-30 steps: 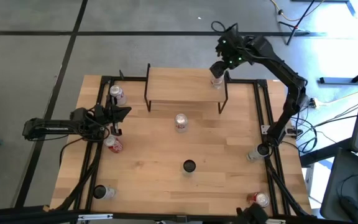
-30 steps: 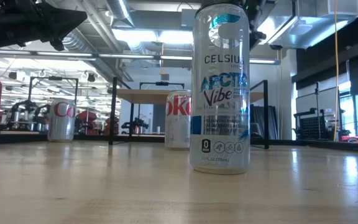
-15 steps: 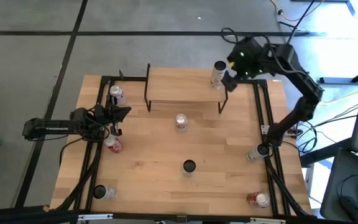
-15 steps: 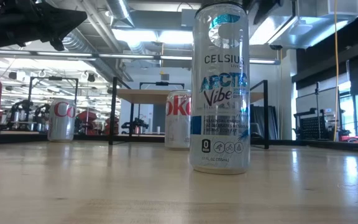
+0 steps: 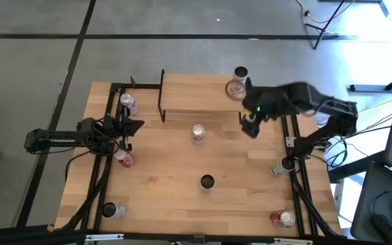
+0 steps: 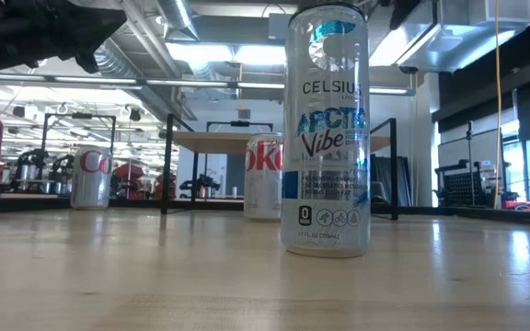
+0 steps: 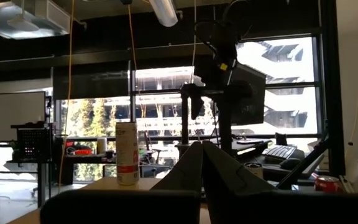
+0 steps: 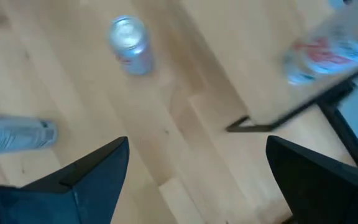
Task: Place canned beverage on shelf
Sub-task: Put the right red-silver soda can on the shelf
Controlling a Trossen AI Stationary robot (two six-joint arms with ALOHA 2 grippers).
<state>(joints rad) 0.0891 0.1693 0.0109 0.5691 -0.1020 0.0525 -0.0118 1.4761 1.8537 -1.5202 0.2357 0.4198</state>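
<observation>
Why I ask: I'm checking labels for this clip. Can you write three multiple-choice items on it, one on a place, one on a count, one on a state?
1. Where on the shelf does the can stand?
A. left end
B. middle
C. right end

2. How many cans are on the shelf?
A. one
B. two
C. three

3. The right hand is:
A. shut on a can
B. open and empty
C. out of view

Answers:
1 C: the can stands near the right end of the shelf.
2 A: no other can is on its top.
3 B: the right hand has its fingers spread, with nothing between them.
</observation>
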